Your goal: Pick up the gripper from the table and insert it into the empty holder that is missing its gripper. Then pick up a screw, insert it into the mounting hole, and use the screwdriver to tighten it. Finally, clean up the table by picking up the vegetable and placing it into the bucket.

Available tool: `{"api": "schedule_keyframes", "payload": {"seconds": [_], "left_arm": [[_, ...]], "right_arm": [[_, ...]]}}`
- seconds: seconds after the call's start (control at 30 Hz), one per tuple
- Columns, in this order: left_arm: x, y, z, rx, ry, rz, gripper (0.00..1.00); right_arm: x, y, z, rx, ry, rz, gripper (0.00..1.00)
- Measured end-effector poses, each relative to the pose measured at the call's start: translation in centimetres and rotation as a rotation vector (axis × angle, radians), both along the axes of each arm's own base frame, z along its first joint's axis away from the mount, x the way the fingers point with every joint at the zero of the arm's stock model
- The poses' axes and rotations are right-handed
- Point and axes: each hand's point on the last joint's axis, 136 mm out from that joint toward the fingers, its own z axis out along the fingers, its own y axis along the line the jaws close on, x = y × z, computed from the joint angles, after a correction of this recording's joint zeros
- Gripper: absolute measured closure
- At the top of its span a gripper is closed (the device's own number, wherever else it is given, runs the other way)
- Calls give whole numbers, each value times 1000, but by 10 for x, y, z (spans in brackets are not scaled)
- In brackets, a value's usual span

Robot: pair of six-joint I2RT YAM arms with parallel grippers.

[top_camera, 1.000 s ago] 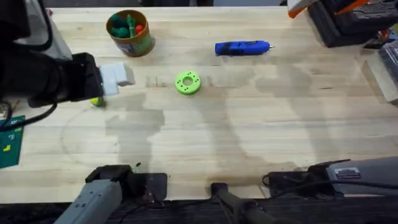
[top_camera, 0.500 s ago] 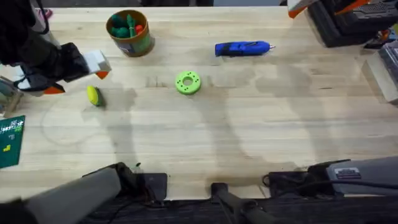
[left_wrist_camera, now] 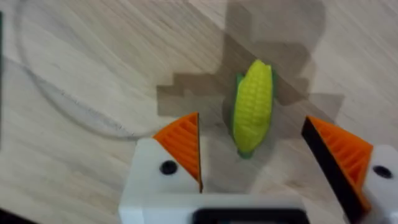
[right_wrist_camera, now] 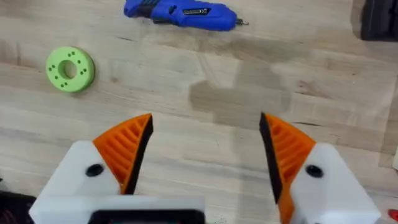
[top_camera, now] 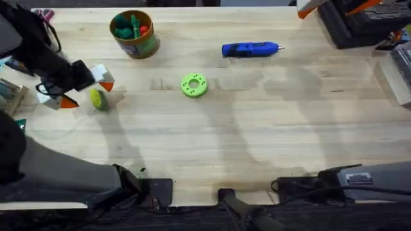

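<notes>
**Grasping the vegetable for cleanup**

The left gripper (left_wrist_camera: 255,155) hangs over the vegetable (left_wrist_camera: 252,107), fingers spread, the toy lying between and just ahead of the orange tips. It should descend straight, centre the toy across its narrow width, then close gently. The bucket (top_camera: 134,34) stands near, farther up the table. The right gripper (right_wrist_camera: 205,149) waits spread above bare wood.

No lettering, number or brand can be read anywhere. The screwdriver (right_wrist_camera: 180,14) carries a small pale marking along its blue body in the right wrist view, too blurred to make out, and the bucket (top_camera: 135,34) has a dark patch on its side in the overhead view that may be a label but cannot be read
</notes>
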Motion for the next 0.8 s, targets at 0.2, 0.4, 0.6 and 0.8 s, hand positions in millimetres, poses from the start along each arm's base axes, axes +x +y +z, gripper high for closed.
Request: {"api": "schedule_keyframes", "payload": {"seconds": [0.2, 0.4, 0.6, 0.8], "left_arm": [[1, 0, -23, -53, 15, 17, 15], [3, -1, -28, -66, 13, 15, 21], [3, -1, -28, -65, 11, 15, 837], [4, 0, -27, -62, 6, 8, 973]], "right_arm": [[0, 0, 0, 0, 0, 0, 9], [0, 0, 0, 0, 0, 0, 8], [0, 0, 0, 0, 0, 0, 8], [0, 0, 0, 0, 0, 0, 8]]}}
